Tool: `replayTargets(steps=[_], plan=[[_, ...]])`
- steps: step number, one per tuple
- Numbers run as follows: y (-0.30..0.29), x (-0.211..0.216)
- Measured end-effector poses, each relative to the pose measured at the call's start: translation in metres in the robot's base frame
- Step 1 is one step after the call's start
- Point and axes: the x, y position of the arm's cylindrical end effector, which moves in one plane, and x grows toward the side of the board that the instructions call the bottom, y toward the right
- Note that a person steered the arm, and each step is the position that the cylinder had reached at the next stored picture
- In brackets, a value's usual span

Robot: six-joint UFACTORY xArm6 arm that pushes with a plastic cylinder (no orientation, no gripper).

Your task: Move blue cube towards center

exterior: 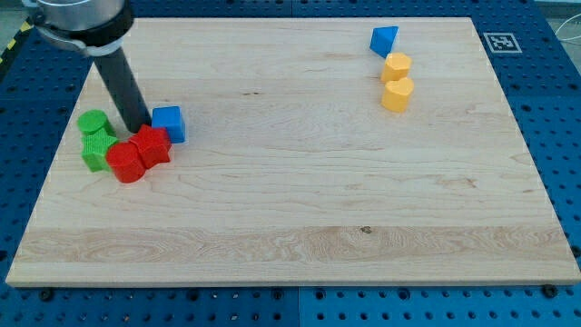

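The blue cube [170, 123] sits near the view's left side of the wooden board [300, 200]. My tip [140, 128] stands just left of it, close to or touching its left face. The dark rod rises from there toward the view's top left. Two red blocks [141, 153] lie just below the tip and the cube. Two green blocks [94, 138] lie left of the tip.
A blue triangular block [384, 40] and two yellow blocks [397, 80] stand at the view's top right. The board rests on a blue perforated table. A marker tag [499, 42] is at the top right corner.
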Motion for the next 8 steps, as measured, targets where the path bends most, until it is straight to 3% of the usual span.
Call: replayTargets(steps=[3, 6, 8], plan=[[0.040, 0.036], [0.062, -0.002], [0.136, -0.002]])
